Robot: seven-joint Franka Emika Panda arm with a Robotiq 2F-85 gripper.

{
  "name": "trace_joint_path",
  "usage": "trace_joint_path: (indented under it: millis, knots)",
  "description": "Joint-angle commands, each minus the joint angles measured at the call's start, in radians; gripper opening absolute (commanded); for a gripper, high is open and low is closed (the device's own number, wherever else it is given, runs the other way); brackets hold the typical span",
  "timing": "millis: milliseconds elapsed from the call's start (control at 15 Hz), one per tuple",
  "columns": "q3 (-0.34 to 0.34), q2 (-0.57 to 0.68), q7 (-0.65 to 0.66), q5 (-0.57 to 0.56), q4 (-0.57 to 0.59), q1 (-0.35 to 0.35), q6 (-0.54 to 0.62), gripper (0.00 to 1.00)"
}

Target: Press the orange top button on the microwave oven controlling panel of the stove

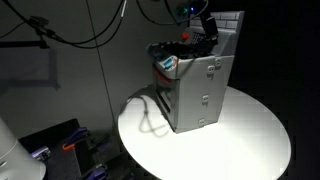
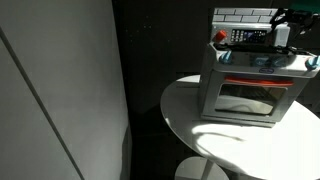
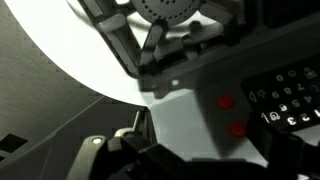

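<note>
Gripper (image 3: 190,160): its dark body fills the bottom edge of my wrist view. It is released.
Gripper position: in both exterior views it sits over the stove's top, near the upper edge of the frame and close to the tiled back (image 1: 230,25).
Microwave oven controlling panel (image 3: 285,100): a dark patch with white symbols at the right of my wrist view, on the stove's top.
Red buttons (image 3: 225,100): two round ones, one above the other, just left of the panel. The gripper is near them, but I cannot tell if it is touching.
Burner (image 3: 170,10): a round, dotted disc at the top centre of the wrist view.
Stove (image 1: 200,90): a grey box, upright in mid-frame.
Surface (image 1: 250,140): round and white, carrying the stove.
</note>
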Motion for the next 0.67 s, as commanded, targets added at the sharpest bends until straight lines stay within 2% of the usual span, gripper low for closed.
trace_joint_path:
  millis: [0, 600]
  knots:
    - [-0.017, 0.023, 0.014, 0.018, 0.040, 0.013, -0.016, 1.00]
    - [-0.022, 0.034, 0.018, 0.014, 0.049, 0.011, -0.014, 1.00]
